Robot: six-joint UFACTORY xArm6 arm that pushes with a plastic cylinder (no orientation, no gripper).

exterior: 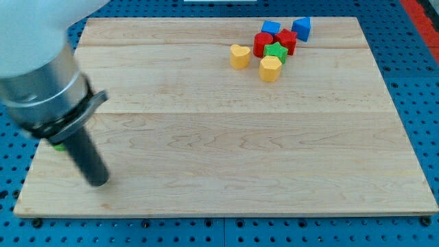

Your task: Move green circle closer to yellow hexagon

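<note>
My tip (98, 182) rests on the wooden board (226, 151) near its bottom left corner. A sliver of a green block (60, 145) shows just left of the rod, above the tip; the rod hides most of it, so I cannot make out its shape. The yellow hexagon (270, 68) lies far off at the view's top right, at the lower edge of a cluster of blocks. The tip is far from that cluster.
The cluster holds a yellow heart (239, 56), a green star (276, 52), two red blocks (263, 43) (287, 40) and two blue blocks (271, 27) (302, 27). The arm's grey body (38, 75) fills the view's top left.
</note>
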